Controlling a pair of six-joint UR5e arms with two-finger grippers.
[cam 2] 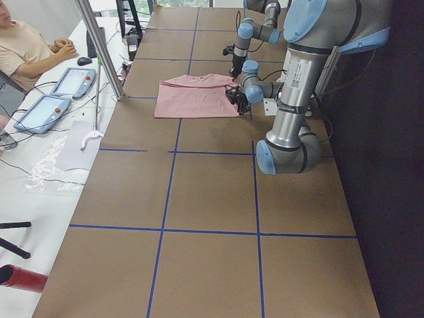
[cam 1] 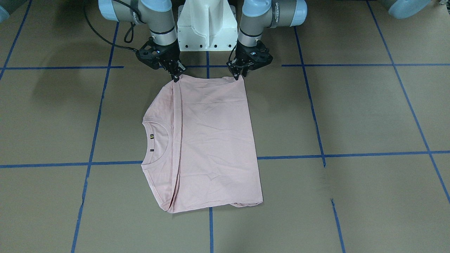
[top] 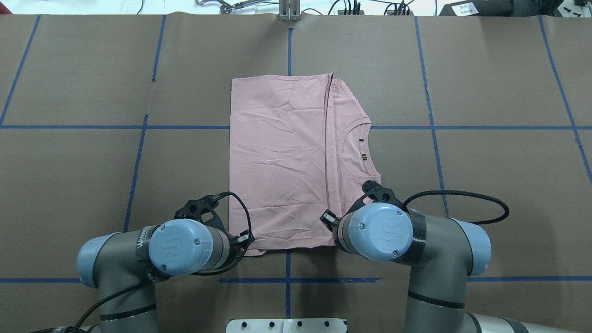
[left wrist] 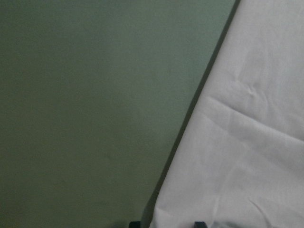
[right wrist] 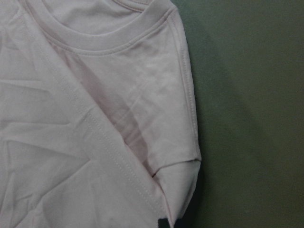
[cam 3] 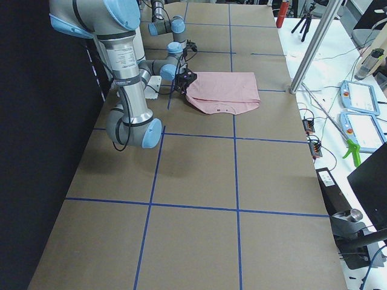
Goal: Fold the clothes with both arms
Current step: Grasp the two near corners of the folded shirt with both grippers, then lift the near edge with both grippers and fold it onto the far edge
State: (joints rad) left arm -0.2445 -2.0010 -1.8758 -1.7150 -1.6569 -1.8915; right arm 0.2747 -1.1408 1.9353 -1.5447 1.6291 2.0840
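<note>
The pale pink T-shirt (cam 1: 211, 140) lies folded on the brown table, plain side up, with its ribbed collar (top: 358, 150) on my right side. Both grippers sit at the edge of the shirt nearest my base. My left gripper (cam 1: 239, 76) is closing on the corner on my left; the left wrist view shows cloth (left wrist: 247, 142) between its fingertips. My right gripper (cam 1: 175, 76) is shut on the sleeve-side corner, close to the collar (right wrist: 109, 38). In the overhead view both wrists hide most of the fingers.
The white pedestal base (cam 1: 206, 28) stands just behind the grippers. Blue tape lines (cam 1: 316, 156) cross the brown table cover. Beyond the far edge a metal post (cam 2: 99, 50) rises, and a person (cam 2: 26, 46) sits at a side table with tablets (cam 2: 73, 81).
</note>
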